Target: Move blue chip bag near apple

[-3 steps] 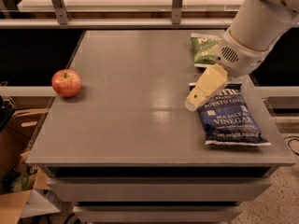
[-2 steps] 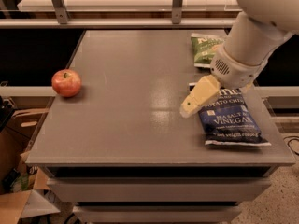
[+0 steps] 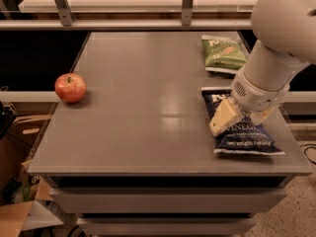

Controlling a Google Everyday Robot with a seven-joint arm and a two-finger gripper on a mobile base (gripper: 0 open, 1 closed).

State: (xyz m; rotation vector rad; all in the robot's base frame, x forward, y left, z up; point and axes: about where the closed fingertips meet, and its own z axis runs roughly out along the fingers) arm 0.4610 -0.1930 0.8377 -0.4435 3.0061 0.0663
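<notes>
The blue chip bag lies flat near the table's front right corner, dark navy with white lettering. My gripper hangs right over the bag's middle, with the white arm coming down from the upper right. Its cream fingers are spread apart, one over the bag's left part and one toward its right, with the bag's middle between them. The arm hides the bag's upper part. The apple, red with yellowish patches, sits at the table's left edge, far from the bag.
A smaller green chip bag lies at the back right, just behind the arm. The grey table has edges close to the apple on the left and the blue bag on the right. Cardboard boxes sit on the floor at lower left.
My gripper has moved right and down, from beside the blue bag's left edge to over its middle. The bag and the apple have not moved.
</notes>
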